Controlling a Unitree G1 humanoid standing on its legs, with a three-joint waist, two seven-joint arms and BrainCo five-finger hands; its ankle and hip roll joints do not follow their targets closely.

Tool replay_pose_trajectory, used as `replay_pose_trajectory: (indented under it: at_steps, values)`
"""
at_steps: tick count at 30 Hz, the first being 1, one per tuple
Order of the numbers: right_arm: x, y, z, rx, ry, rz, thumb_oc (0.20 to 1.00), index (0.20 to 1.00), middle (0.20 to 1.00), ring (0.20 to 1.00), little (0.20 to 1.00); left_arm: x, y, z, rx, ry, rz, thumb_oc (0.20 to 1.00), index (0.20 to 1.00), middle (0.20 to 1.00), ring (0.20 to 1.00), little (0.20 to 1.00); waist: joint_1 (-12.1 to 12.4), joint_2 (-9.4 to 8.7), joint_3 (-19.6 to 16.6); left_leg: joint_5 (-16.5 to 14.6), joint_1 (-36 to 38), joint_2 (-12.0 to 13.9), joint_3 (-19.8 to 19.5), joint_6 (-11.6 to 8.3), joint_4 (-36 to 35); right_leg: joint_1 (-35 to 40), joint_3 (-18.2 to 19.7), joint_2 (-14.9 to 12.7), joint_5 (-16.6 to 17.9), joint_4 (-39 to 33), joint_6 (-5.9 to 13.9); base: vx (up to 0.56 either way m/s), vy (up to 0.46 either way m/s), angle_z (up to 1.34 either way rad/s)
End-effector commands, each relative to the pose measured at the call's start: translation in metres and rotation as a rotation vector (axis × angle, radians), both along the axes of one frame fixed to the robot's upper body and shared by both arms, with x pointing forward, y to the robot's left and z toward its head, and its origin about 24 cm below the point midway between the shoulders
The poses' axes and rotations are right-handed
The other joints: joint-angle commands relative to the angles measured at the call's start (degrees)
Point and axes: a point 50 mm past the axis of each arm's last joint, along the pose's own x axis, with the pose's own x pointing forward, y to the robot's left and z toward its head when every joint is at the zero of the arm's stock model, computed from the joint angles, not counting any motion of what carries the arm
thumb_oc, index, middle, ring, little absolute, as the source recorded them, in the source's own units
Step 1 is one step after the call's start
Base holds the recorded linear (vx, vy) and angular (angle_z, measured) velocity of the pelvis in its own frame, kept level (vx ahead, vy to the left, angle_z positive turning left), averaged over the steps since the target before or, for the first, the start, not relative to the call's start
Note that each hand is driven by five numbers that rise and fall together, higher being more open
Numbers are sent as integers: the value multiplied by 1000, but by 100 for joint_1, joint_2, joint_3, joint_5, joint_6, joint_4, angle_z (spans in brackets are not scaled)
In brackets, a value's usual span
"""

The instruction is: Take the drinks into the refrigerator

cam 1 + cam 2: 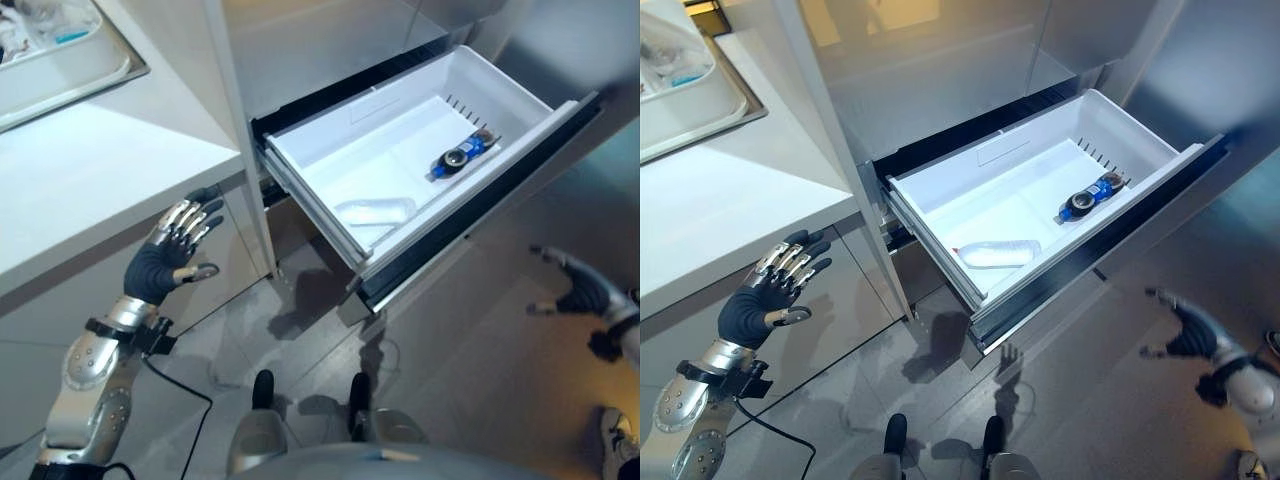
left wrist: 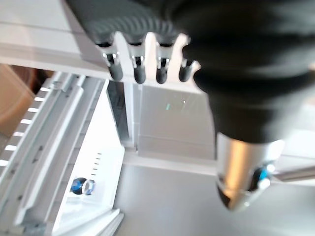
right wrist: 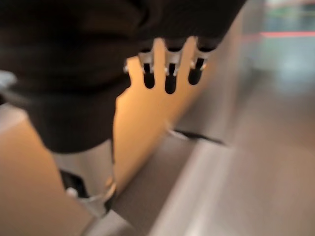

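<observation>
With the refrigerator drawer (image 1: 1040, 190) pulled fully out, we see both drinks already lying inside it: a clear bottle (image 1: 998, 253) near the front wall and a dark bottle with a blue label (image 1: 1090, 195) toward the back. We judge the drawer is left open so it can next be pushed shut. Our left hand (image 1: 175, 250) hangs empty, fingers spread, slightly higher than the tabletop (image 1: 90, 170); our right hand (image 1: 1185, 330) is likewise splayed and empty beside the drawer front. A white tub is cut off at the corner, its contents unclear.
</observation>
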Motion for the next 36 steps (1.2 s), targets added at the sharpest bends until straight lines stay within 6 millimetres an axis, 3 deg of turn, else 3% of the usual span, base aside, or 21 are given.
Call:
replay_pose_trajectory:
  at_steps: [1,3,4,8,12,13,16,17,18,20,23,26,27,32,35,36]
  values:
    - [23,15,-19,-9,40,43,200,200,200,200,200,-5,-2,11,10,-89,18,1000,1000,1000,1000,1000,46,89,-264,-680,207,-452,34,677,180,-82,-83,232,-652,600,-84,0,0,0]
    - [29,24,-29,12,62,55,200,200,200,200,200,-5,-2,11,4,-94,27,1000,1000,1000,1000,1000,39,87,-251,-695,227,-456,50,682,190,-67,-60,229,-653,599,-87,7,11,-6]
    - [38,48,-52,60,129,109,200,200,200,200,200,-2,-6,12,-19,-111,23,1000,1000,1000,1000,1000,110,129,-243,-724,256,-464,61,686,226,-29,-28,228,-659,589,-91,7,3,-3]
    - [63,99,-78,132,180,205,200,200,200,200,200,3,-19,16,-44,-143,-33,1000,1000,1000,1000,1000,257,208,-219,-713,292,-469,22,674,244,77,-75,218,-665,537,-100,1,-2,-3]
    - [97,156,-74,72,159,414,200,200,200,200,200,6,-30,20,-61,-157,-90,1000,1000,1000,1000,1000,485,305,-226,-671,318,-482,-99,655,212,177,-194,202,-668,482,-117,10,-19,10]
    - [98,157,-74,72,158,416,200,200,200,200,200,6,-30,20,-61,-158,-89,1000,1000,1000,1000,1000,473,303,-217,-671,321,-482,-103,655,211,183,-198,202,-668,480,-117,12,-31,13]
    - [127,191,-47,-13,87,570,200,200,200,200,200,8,-35,22,-69,-157,-123,1000,1000,1000,1000,1000,633,325,-213,-633,304,-491,-217,635,202,209,-309,188,-680,472,-130,2,-31,19]
    - [127,191,-47,-13,86,571,200,200,200,200,200,8,-35,22,-69,-157,-123,1000,1000,1000,1000,1000,630,325,-212,-632,304,-491,-219,635,203,210,-311,187,-681,472,-130,-4,-43,21]
    - [146,210,-22,-23,-2,622,200,200,200,200,200,8,-38,23,-78,-156,-143,1000,1000,1000,1000,1000,755,330,-212,-601,279,-502,-288,621,208,229,-396,172,-678,470,-140,-1,-44,12]
    - [164,232,10,-19,-119,679,200,200,200,200,200,8,-41,26,-83,-166,-160,1000,1000,1000,1000,1000,870,334,-186,-595,291,-496,-349,607,210,258,-456,177,-696,489,-152,6,-51,28]
    - [179,268,59,-18,-289,783,200,200,200,200,200,11,-44,30,-95,-182,-177,1000,1000,1000,1000,1000,973,301,-187,-536,224,-510,-442,594,213,248,-554,166,-674,483,-166,-3,-26,24]
    - [189,286,109,0,-455,818,200,200,200,200,200,11,-43,32,-110,-192,-170,1000,1000,1000,1000,1000,1072,250,-203,-517,197,-525,-492,592,220,271,-628,166,-671,465,-170,3,-17,5]
    - [190,296,128,-14,-516,851,200,200,200,200,200,12,-43,32,-116,-191,-169,1000,1000,1000,1000,1000,1111,231,-213,-515,188,-525,-505,590,222,280,-651,164,-666,455,-172,-3,-19,12]
    - [181,317,179,76,-701,929,200,200,200,200,200,15,-46,35,-153,-207,-197,1000,1000,1000,1000,1000,1205,180,-225,-512,150,-550,-540,596,241,297,-678,148,-617,394,-157,-4,-2,9]
    - [165,325,182,154,-730,1001,200,200,200,200,200,15,-49,36,-160,-214,-215,1000,1000,1000,1000,1000,1184,152,-227,-529,150,-558,-519,617,241,301,-651,134,-599,367,-143,-4,18,3]
    - [158,319,171,237,-718,991,200,200,200,200,200,15,-49,36,-165,-216,-214,1000,1000,1000,1000,1000,1157,156,-222,-540,155,-560,-497,626,250,298,-627,125,-595,378,-132,-7,27,7]
